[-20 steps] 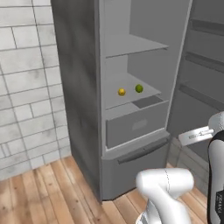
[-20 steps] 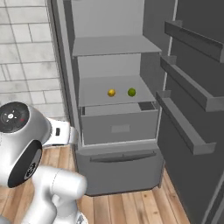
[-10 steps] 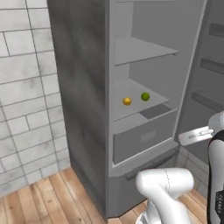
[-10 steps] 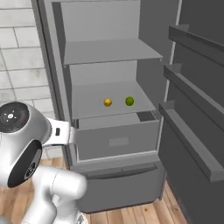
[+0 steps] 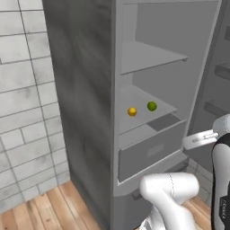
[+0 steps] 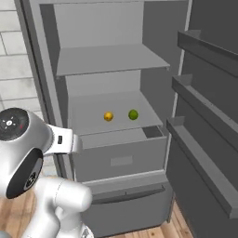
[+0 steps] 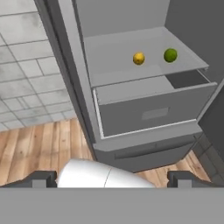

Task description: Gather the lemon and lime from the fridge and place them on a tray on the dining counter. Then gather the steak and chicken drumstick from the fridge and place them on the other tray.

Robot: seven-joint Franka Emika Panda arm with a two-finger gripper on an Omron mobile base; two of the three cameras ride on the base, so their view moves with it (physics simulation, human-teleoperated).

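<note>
The fridge stands open in front of me. On its middle shelf the lemon lies just left of the lime, the two a small gap apart. My gripper is open, its fingertips wide apart at the bottom of the hand view, well short of the shelf and below it, with nothing between them. The steak, the chicken drumstick, both trays and the dining counter are out of view.
Under the fruit shelf a grey drawer sticks out, partly pulled open. The open fridge door with its shelf bins lines the right side. A white brick wall and wood floor lie to the left.
The base has driven closer to the fridge, so the whole scene has grown and shifted in both base views. Lemon and lime keep their places on the shelf. The jaws stay open.
</note>
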